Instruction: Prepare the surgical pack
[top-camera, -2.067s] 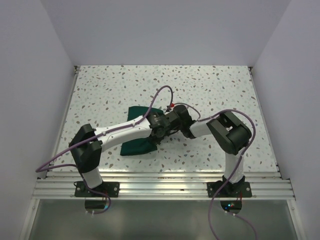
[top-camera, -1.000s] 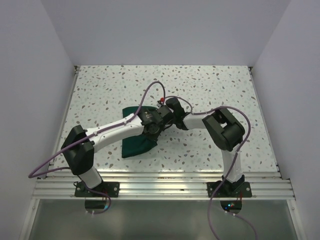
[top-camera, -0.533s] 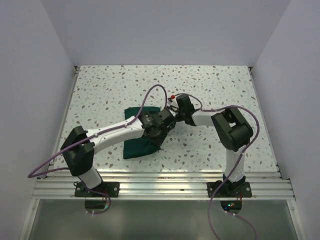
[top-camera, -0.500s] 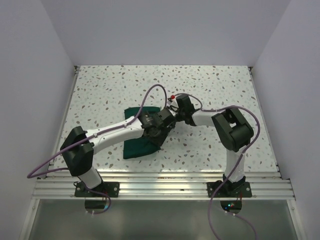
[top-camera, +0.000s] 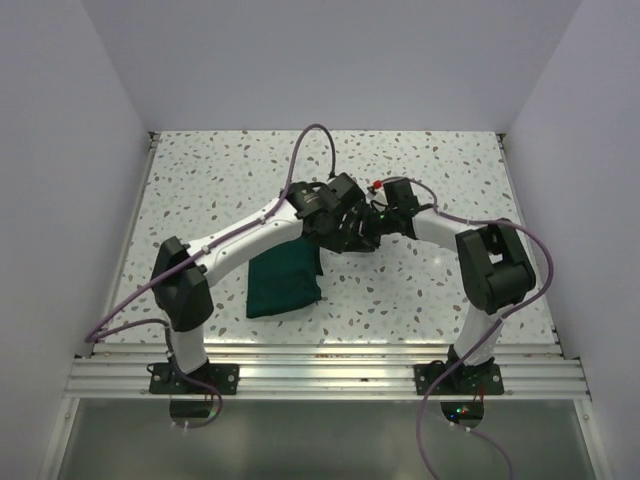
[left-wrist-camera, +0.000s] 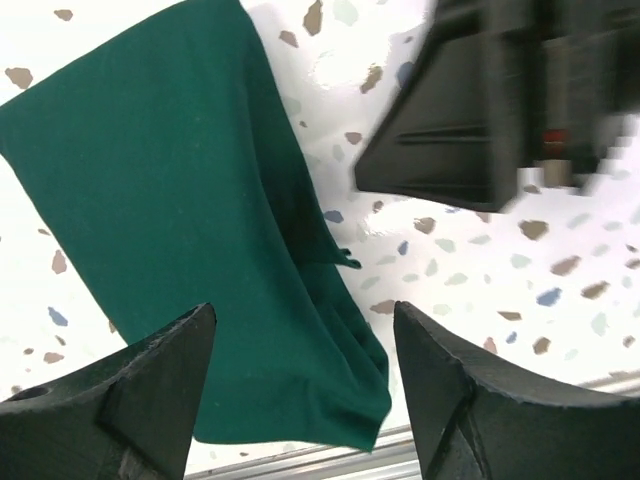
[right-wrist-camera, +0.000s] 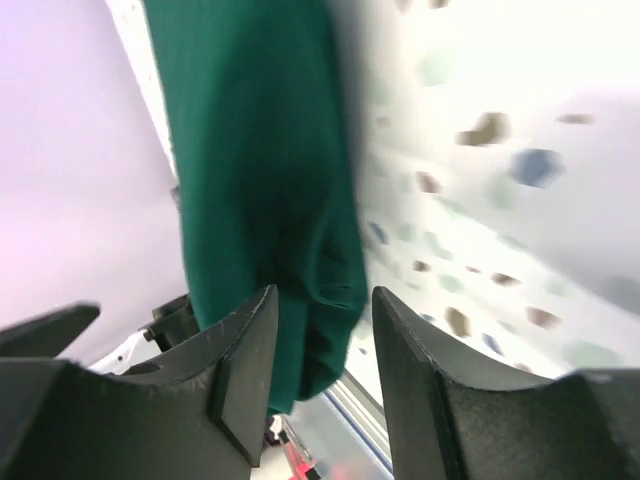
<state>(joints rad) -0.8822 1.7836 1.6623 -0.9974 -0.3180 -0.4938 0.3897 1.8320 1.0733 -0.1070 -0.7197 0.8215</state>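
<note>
One folded green cloth is seen lying flat on the speckled table, below the left gripper. It shows through the gap between the fingers and spreads away to the upper left, and it is not touched by them. One corner of the cloth is found close to the metal rail at the table's near edge. The left fingers are set wide apart, and nothing is held between them.

In the blurred right wrist view the same cloth is seen beyond the right gripper, running up past the left-hand finger. These fingers are also parted, with a narrower gap than the left pair. No contact with the cloth can be made out there.

From above, the cloth is placed in the near-left part of the table. Its far edge is crossed by the left arm. Both grippers are found past its far right corner, close together and clear of it.

One cloth is counted, with two grippers of two fingers each. The black body of the right gripper is seen at the upper right of the left wrist view.
</note>
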